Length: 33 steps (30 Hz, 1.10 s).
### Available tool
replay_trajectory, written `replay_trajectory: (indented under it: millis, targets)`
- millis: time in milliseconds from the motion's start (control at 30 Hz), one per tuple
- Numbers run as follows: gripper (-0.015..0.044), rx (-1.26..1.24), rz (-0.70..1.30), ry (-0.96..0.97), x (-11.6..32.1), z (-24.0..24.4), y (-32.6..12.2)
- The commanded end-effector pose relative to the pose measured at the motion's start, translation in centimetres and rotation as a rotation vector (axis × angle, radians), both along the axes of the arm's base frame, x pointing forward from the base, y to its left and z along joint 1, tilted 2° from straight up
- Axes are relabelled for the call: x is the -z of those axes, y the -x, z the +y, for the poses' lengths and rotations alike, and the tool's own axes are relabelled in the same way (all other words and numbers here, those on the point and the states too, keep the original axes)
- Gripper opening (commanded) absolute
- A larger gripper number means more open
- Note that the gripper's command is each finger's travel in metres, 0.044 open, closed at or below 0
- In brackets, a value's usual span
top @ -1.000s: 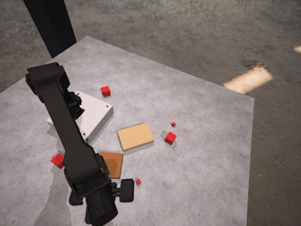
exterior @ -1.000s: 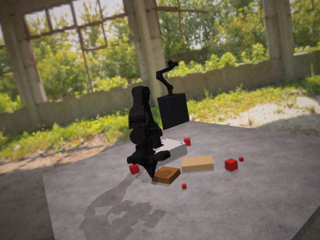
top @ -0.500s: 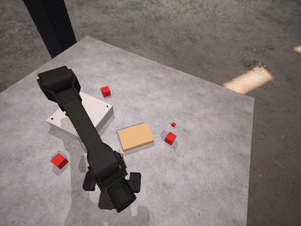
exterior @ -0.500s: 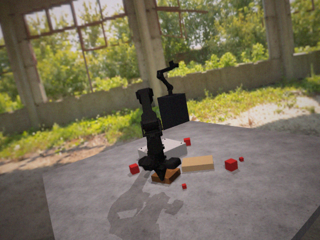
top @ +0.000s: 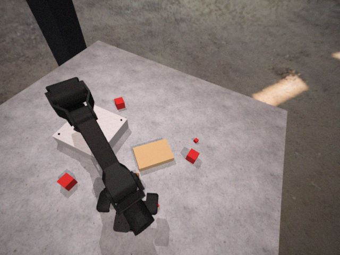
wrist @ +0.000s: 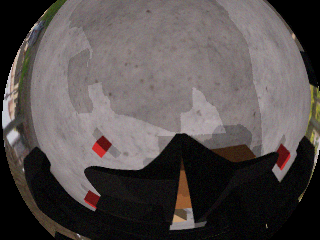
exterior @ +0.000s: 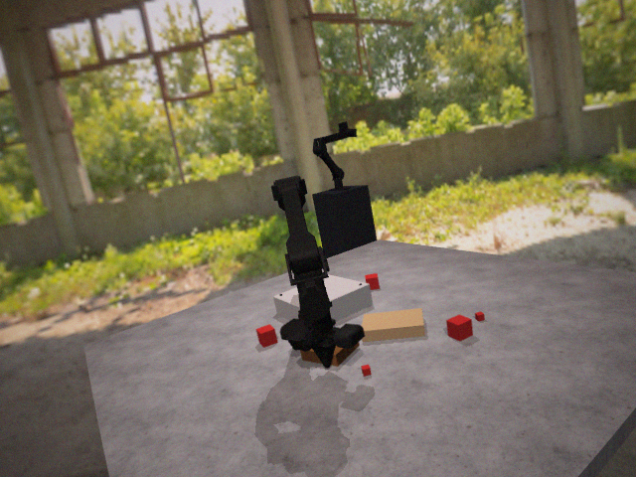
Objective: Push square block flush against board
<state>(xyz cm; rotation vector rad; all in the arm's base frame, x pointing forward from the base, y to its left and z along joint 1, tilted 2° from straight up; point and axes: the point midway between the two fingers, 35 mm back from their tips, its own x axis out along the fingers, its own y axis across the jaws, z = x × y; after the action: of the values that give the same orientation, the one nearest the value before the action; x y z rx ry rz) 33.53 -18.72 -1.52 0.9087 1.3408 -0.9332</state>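
The square block is brown-orange and mostly hidden under the arm. A small corner of the block (top: 137,174) (exterior: 346,355) shows in the top view, its sides show in the exterior view, and part of it (wrist: 235,151) shows behind the fingers in the wrist view. The tan rectangular board (top: 153,154) (exterior: 394,326) lies flat beside it, near the block's corner; the arm hides how close their sides are. My gripper (exterior: 327,364) (wrist: 180,138) is shut and empty, pointing down in front of the block in the exterior view. Whether it touches the block cannot be told.
Red cubes stand around: one left of the arm (top: 67,181) (exterior: 266,335), one right of the board (top: 192,155) (exterior: 459,327) with a tiny one beyond, a tiny one (exterior: 366,370) right of the gripper, and one behind. The white arm base (top: 109,126) (exterior: 352,303) stands behind left.
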Motion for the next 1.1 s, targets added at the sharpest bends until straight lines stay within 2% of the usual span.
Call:
replay_trajectory:
  millis: [0, 1067]
  targets:
    - [0.0000, 0.000, 0.010, -0.003, 0.3, 0.8, 0.4]
    - [0.0000, 0.000, 0.011, -0.007, 0.4, 5.8, 2.2]
